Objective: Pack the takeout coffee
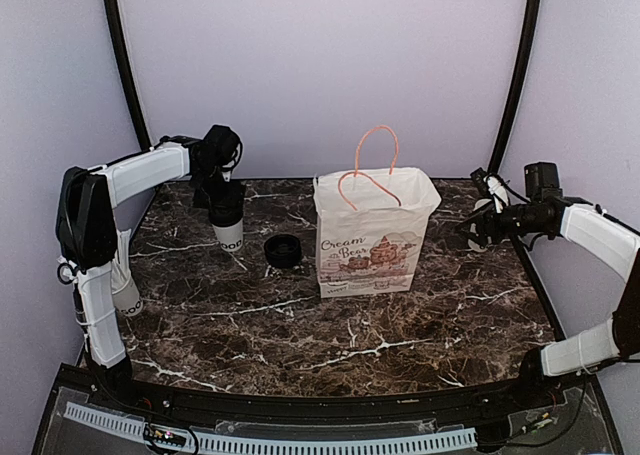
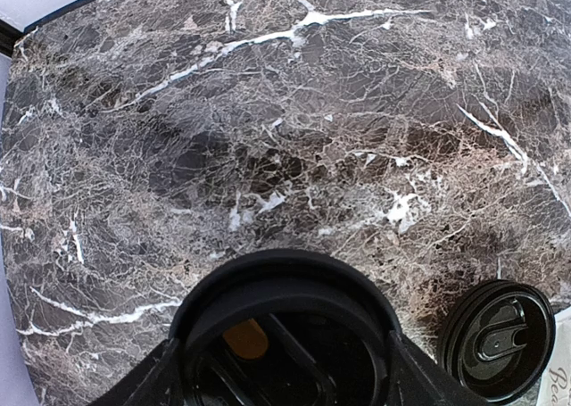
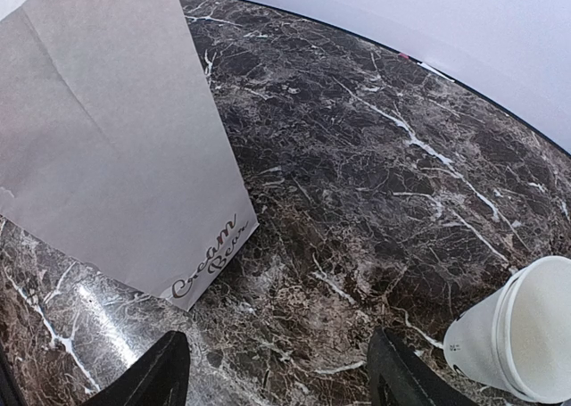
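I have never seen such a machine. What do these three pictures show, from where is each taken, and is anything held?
Two robot arms, each with a two-finger gripper, work at a marble table. One picture looks down from above; the other two come from cameras on the wrists. On the table are a paper bag, a loose black lid and the takeout coffee. The left gripper straddles the coffee's lid; whether it grips, I cannot tell. The right gripper is open and empty, near a white cup.
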Controlling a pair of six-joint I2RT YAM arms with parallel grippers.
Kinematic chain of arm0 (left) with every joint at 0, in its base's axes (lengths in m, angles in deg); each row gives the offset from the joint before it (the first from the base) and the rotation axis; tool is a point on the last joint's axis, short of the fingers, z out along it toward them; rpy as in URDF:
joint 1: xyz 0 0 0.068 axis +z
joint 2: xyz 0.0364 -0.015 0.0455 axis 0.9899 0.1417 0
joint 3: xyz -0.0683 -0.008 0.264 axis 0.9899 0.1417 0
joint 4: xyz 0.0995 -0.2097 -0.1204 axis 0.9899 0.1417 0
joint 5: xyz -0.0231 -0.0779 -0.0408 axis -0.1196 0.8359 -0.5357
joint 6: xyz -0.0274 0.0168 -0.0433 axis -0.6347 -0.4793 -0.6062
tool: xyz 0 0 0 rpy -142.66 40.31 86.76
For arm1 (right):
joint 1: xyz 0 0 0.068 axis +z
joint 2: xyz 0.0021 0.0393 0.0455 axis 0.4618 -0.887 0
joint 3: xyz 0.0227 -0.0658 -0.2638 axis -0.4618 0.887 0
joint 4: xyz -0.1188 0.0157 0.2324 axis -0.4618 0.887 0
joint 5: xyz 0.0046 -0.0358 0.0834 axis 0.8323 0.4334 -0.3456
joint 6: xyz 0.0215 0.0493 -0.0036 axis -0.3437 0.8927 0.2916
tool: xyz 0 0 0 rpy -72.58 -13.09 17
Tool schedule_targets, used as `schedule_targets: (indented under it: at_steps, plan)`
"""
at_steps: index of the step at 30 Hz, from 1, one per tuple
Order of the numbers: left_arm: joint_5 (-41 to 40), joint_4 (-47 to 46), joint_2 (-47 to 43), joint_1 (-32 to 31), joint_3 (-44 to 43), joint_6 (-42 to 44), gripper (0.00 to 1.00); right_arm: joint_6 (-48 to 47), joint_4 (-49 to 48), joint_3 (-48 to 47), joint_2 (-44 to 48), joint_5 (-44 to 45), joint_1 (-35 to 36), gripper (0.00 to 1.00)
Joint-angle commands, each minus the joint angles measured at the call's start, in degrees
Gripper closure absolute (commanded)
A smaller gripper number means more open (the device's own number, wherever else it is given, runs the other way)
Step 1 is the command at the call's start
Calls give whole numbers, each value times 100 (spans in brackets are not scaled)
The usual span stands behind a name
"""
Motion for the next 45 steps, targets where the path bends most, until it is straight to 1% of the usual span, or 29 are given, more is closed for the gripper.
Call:
schedule_targets:
  at_steps: [1,5,7,11,15,18,20,23,26,29,32,36,37,39,43,45]
  plan:
    - [142,273,11,42,64,2,27,-34,-59,-37,7,-32,-4,30]
    - [235,446,-124,35,-22,16,32,-36,-59,-39,-11,-40,-4,30]
    - [331,524,-350,23,-15,48,34,-34,-54,-41,-24,-41,-4,30]
    - [311,584,-779,-173,191,261,35,-27,-38,-62,-63,-54,-4,30]
    - [204,886,-1105,-612,300,488,35,-24,-36,-68,-34,-52,-4,30]
    - [172,1137,-1313,-1092,429,658,37,-16,-50,-68,-38,-32,-4,30]
    - [253,1253,-1606,-1369,661,728,38,-8,-55,-66,-52,-40,-4,30]
    - [134,1357,-1989,-1684,903,706,39,10,-60,-68,-76,-60,0,30]
    - [272,1148,-2658,-1975,1342,683,39,10,-51,-77,-89,-45,5,30]
    - [915,829,-3213,-2182,1757,687,39,10,-57,-77,-86,-49,12,30]
    - [1214,321,-3725,-2483,2287,751,39,14,-59,-77,-91,-32,18,30]
    - [1283,41,-3776,-3124,2415,794,40,40,-53,-77,-96,-61,22,30]
    - [1284,9,-3740,-3419,2400,861,40,49,-55,-82,-92,-74,22,30]
    - [1460,-85,-3573,-3795,2280,948,40,53,-51,-94,-85,-76,21,30]
    - [1670,-356,-2986,-4454,1865,1314,40,39,-54,-86,-66,-42,22,30]
    - [1767,-478,-2487,-4669,1494,1604,40,30,-48,-85,-81,-41,22,30]
